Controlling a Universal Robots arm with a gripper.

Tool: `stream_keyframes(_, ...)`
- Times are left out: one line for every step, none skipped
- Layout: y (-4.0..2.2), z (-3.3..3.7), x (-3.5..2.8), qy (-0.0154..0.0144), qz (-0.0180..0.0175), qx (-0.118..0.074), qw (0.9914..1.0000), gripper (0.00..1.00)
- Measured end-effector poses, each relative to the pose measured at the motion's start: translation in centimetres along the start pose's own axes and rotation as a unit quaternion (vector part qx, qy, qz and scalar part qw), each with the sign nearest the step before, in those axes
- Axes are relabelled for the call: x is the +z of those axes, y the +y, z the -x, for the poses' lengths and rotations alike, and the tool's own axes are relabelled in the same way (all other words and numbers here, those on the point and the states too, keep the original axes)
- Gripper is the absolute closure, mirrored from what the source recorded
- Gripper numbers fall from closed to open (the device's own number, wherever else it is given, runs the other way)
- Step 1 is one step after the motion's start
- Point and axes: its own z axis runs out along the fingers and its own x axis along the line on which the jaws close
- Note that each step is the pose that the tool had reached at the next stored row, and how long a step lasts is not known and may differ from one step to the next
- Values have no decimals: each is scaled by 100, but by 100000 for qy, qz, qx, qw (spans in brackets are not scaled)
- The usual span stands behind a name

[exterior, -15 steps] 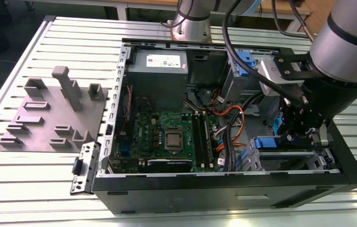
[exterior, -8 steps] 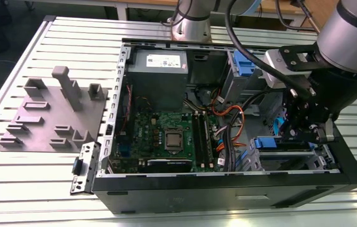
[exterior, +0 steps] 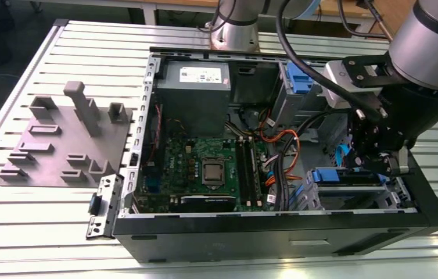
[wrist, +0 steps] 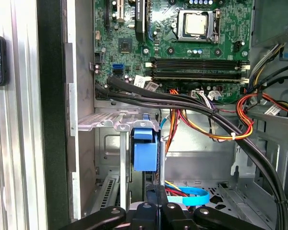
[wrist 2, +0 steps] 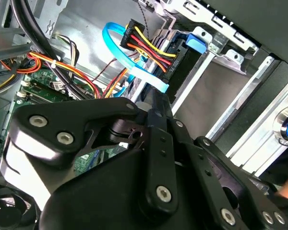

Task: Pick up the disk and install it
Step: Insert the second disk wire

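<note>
The disk (exterior: 331,174) sits on edge in the metal drive cage at the corner of the open computer case, on the exterior view's right, with its blue rail uppermost. In the first wrist view that blue rail (wrist: 145,151) lies just ahead of my gripper (wrist: 156,196). In the second wrist view the disk (wrist 2: 185,60) is a dark slab with a blue tab, and a connector with coloured wires sits at its end. My gripper (wrist 2: 153,98) is shut, its fingers pressed together right at the disk's end. Whether they touch it I cannot tell. In the exterior view the gripper (exterior: 380,168) hangs inside the case over the cage.
A light blue flat cable (wrist 2: 129,62) loops right by the fingertips. Thick black and orange cable bundles (wrist: 206,115) cross between the cage and the motherboard (exterior: 203,168). The grey power-supply box (exterior: 194,96) stands at the back. A grey fixture plate (exterior: 60,139) lies outside the case on the exterior view's left.
</note>
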Motion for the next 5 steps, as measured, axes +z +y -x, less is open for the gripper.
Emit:
stream_keyframes(0,0,0,1,2,-1,100000,89)
stream_keyframes(0,0,0,2,8,-2,100000,89)
stream_keyframes(0,0,0,2,14,-3,100000,89)
stream_keyframes(0,0,0,0,15,0,100000,89)
stream_keyframes(0,0,0,0,17,-2,100000,89)
